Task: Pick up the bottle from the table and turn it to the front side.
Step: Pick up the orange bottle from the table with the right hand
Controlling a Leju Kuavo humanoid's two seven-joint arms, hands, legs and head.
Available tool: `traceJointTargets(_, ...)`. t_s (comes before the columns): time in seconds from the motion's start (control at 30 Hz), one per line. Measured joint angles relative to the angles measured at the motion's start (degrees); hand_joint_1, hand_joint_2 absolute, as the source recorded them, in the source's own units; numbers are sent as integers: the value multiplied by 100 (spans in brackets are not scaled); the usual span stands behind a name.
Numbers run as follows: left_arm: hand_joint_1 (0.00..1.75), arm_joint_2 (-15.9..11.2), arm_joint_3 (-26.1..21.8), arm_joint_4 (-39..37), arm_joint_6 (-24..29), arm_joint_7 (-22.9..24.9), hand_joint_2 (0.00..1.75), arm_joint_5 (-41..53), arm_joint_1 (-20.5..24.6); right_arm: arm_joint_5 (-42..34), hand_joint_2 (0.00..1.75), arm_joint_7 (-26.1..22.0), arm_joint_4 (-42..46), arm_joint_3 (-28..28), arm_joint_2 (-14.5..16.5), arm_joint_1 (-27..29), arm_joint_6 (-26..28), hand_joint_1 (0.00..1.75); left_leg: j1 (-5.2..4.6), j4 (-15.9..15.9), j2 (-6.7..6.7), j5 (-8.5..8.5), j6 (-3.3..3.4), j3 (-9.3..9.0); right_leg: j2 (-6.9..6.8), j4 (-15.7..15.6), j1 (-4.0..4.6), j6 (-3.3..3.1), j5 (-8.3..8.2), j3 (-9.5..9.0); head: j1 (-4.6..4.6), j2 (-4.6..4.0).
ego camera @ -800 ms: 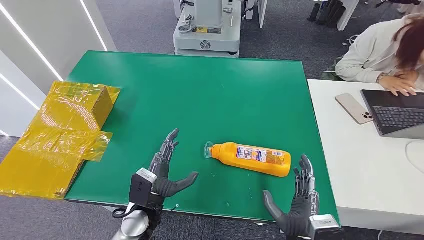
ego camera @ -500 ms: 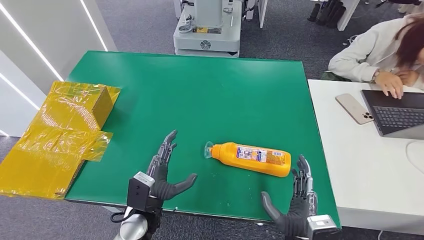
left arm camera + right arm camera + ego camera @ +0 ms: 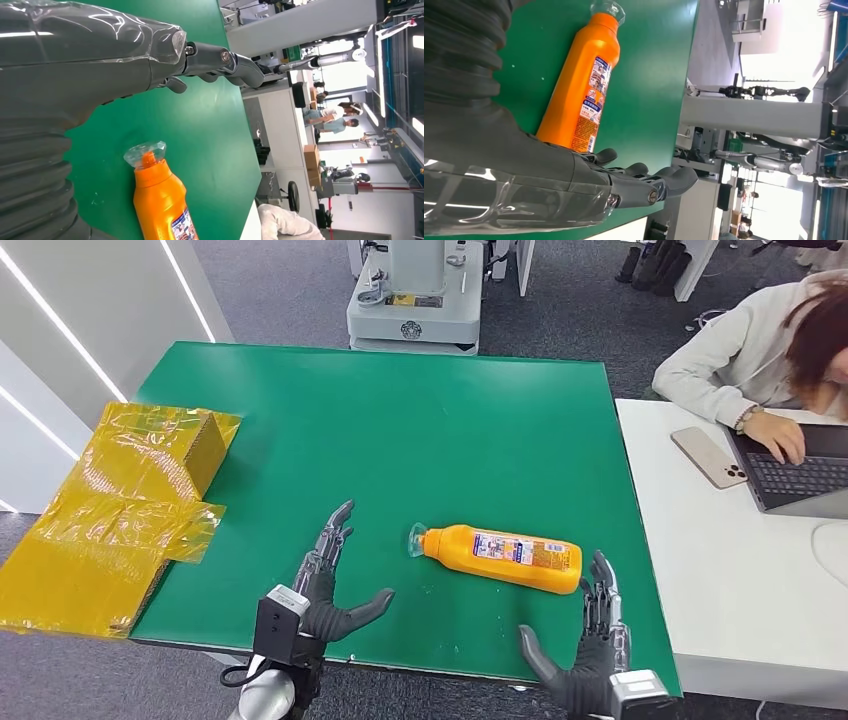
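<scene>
The orange bottle (image 3: 505,557) is seen lying on its side near the front of the green bench (image 3: 400,430), clear cap toward the left robot hand (image 3: 325,590), base just beside the right robot hand (image 3: 590,650). Both are spread wide and nothing is held. Rigid, smooth plastic is judged light but prone to rolling; the labelled mid-body is the likely grip.
</scene>
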State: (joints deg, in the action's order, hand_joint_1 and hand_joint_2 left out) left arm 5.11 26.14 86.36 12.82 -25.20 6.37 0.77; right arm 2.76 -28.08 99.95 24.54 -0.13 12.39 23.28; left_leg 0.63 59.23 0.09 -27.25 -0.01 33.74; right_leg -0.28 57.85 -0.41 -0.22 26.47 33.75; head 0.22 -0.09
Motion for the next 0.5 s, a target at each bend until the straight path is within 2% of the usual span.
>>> traceJointTargets(0.17,0,2,0,-1,-62,2,175,29,5,544,175,337,-43,2,-26,-74,12,0,0,0,1,0,0,0,1,0,0,0,0,0,0,0)
traceJointTargets(0.4,0,28,10,-6,-258,14,175,31,80,2187,175,887,-411,-98,-171,-456,243,0,0,1,1,0,0,-2,1,0,0,0,-2,-1,1,0)
traceJointTargets(0.5,0,33,30,-32,-372,18,175,9,165,2984,175,1221,-637,-180,-305,-680,181,0,-1,2,3,0,0,-2,3,0,-1,0,-3,-1,0,0)
